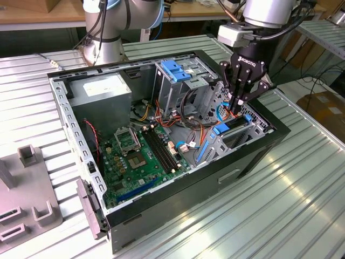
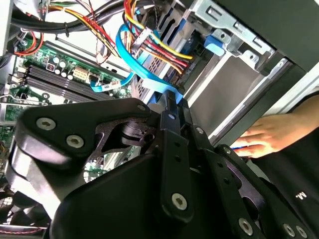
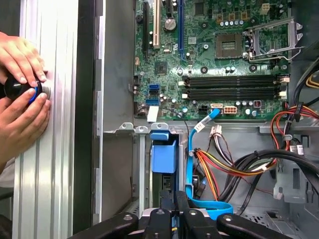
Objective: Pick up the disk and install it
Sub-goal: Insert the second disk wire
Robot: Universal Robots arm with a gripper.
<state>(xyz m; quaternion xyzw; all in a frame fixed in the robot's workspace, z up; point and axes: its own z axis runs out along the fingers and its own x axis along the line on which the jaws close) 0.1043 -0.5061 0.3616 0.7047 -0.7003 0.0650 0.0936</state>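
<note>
The disk (image 1: 237,136), a flat dark body between bright blue rails, lies in the drive cage at the end of the open computer case nearest the exterior view's right. My gripper (image 1: 236,106) hangs just above that cage, fingers drawn together and tips down among the wires, with a light-blue cable held between them. In the first wrist view the shut gripper (image 3: 172,200) points at a blue plastic tab (image 3: 163,152) just beyond the tips. In the second wrist view the gripper (image 2: 172,102) grips the light-blue cable (image 2: 134,64).
The case holds a green motherboard (image 1: 140,154), a power supply (image 1: 102,91), a chunky blue latch piece (image 1: 175,69) and bundles of coloured wires (image 3: 224,169). A person's hands (image 3: 22,84) hold a black knob beside the case. A grey fixture (image 1: 27,199) stands on the ribbed table.
</note>
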